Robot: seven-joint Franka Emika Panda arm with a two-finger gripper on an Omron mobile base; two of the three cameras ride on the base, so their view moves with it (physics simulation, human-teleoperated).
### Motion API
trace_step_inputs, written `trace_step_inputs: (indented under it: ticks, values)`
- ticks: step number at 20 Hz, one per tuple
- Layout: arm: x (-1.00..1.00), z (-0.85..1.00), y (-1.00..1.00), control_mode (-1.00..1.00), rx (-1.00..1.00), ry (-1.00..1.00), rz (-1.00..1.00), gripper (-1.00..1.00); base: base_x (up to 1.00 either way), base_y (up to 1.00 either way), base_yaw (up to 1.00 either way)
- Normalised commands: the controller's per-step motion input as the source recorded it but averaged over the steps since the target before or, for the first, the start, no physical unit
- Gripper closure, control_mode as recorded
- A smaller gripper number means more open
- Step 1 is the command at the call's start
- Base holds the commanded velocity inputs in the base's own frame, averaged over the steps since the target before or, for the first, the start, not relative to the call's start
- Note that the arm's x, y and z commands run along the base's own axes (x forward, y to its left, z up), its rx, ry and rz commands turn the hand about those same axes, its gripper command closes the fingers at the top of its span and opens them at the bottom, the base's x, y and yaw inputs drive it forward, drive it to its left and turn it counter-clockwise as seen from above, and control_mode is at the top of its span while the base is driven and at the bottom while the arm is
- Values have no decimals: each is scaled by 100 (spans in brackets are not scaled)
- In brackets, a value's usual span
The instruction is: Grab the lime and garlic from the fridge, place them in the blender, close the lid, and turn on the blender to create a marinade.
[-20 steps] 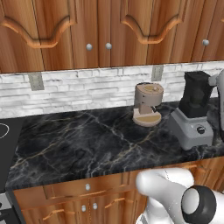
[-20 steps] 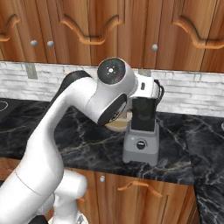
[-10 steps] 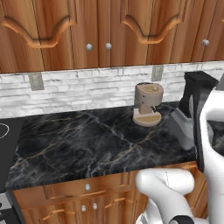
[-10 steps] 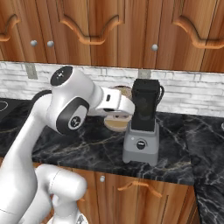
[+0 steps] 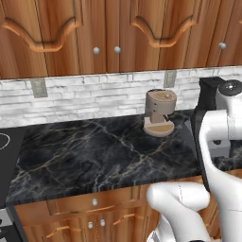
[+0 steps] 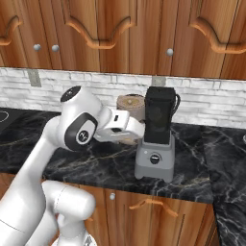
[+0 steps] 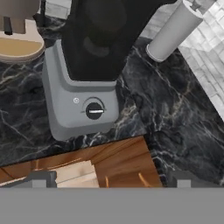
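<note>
Blender [image 7: 87, 74]: rigid, heavy base; knob [image 7: 94, 110] small, turn by pinch (directly ahead of hand). Hand [image 7: 107, 181] released, empty.

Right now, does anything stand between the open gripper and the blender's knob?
Nothing visible does. In the hand view the knob on the blender faces the gripper across bare counter edge; the coffee machine stands off to one side.

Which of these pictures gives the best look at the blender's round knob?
The hand view: the knob sits near the middle, large and square-on, on the blender base. The right base view shows it small but unblocked on the front of the base. In the left base view the arm covers most of the blender.
</note>
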Motion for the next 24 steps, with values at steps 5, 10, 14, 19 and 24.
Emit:
trace_step_inputs:
  ticks: [5, 10, 14, 19, 24]
  values:
    - [30, -39, 0, -100, 0, 7, -1, -100, 0, 0, 0]
    - [14, -35, -10, -100, 0, 1, -1, -100, 0, 0, 0]
    - [4, -35, -17, -100, 0, 0, 0, -100, 0, 0, 0]
    - [13, -19, -14, -100, 0, -1, 0, -100, 0, 0, 0]
    - [25, -1, -17, -100, 0, 0, -1, -100, 0, 0, 0]
